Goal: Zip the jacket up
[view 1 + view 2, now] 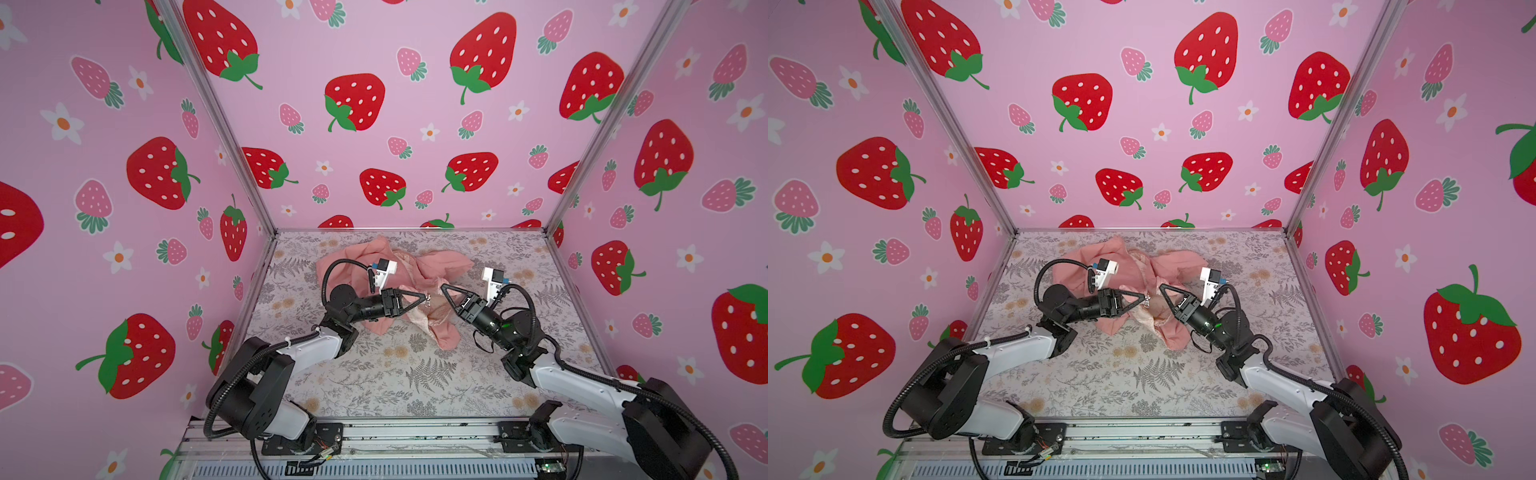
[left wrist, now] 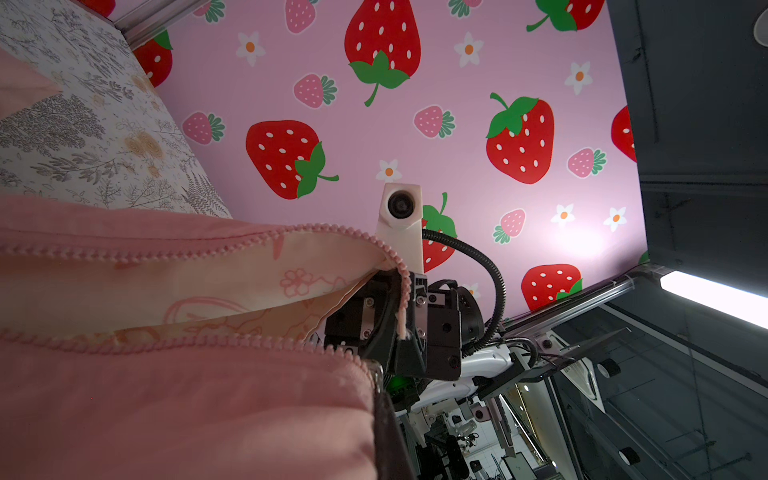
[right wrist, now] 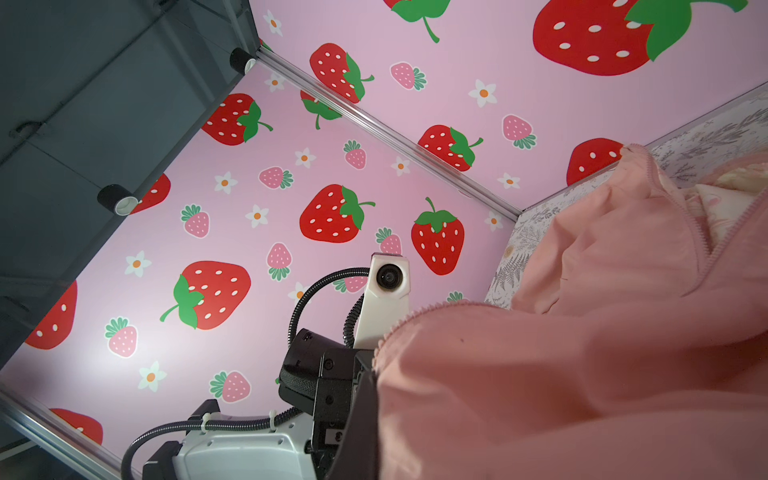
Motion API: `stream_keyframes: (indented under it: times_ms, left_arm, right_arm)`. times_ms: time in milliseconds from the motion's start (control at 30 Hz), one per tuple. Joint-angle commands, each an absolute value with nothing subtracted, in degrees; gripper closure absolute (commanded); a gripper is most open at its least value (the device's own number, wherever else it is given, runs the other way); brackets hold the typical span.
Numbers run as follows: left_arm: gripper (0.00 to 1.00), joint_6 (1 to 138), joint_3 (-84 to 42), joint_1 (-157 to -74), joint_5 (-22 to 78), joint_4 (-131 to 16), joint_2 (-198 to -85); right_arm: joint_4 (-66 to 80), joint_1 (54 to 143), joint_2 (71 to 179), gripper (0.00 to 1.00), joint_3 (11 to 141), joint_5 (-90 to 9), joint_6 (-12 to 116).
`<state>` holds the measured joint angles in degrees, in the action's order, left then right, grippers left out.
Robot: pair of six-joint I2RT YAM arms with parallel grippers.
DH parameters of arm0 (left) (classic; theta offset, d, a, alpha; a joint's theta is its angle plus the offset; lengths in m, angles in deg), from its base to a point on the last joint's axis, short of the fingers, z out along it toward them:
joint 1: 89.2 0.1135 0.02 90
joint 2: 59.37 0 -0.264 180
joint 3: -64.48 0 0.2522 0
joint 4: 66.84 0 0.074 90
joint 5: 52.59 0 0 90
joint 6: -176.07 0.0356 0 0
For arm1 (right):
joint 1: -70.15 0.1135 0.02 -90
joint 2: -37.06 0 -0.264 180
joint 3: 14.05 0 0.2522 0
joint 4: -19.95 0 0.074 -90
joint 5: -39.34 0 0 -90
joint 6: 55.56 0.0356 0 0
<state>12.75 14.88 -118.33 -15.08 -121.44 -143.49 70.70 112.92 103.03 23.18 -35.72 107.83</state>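
The salmon-pink jacket [image 1: 440, 266] [image 1: 1175, 264] lies crumpled at the back middle of the table, its front open and the cream printed lining showing. My left gripper [image 1: 425, 296] [image 1: 1146, 296] is shut on one zip edge beside the metal slider [image 2: 376, 373], and the small zip pull [image 1: 427, 304] dangles under its tip. My right gripper [image 1: 443, 286] [image 1: 1161, 286] faces it a short way off, shut on the other zip edge, whose end [image 2: 402, 309] hangs across its fingers. Pink cloth shows large in both wrist views, and the two rows of zip teeth [image 2: 216, 245] stand apart.
A floral tablecloth [image 1: 415, 374] covers the table. Strawberry-print walls close the left, back and right, with aluminium posts [image 1: 232, 137] at the back corners. A metal rail [image 1: 415, 432] carrying both arm bases runs along the front edge.
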Motion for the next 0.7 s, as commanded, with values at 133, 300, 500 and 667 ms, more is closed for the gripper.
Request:
stream_keyframes:
  times_ms: [133,300,500,667]
  left_arm:
    - [1.00,10.6,12.3,-118.1,-15.8,-128.4,-143.8]
    - [1.00,10.5,12.8,-118.2,-15.8,-128.6,-143.8]
    - [1.00,10.6,12.9,-118.1,-15.8,-128.6,-143.7]
    - [1.00,10.6,13.1,-118.1,-15.6,-128.8,-143.9]
  right_arm:
    - [74.4,114.5,104.5,1.00,24.4,-38.0,110.6]
    - [75.0,115.3,105.6,1.00,25.1,-37.8,110.8]
    - [76.0,115.7,106.2,1.00,25.5,-38.0,111.0]
    - [77.2,116.0,106.3,1.00,25.5,-38.2,111.6]
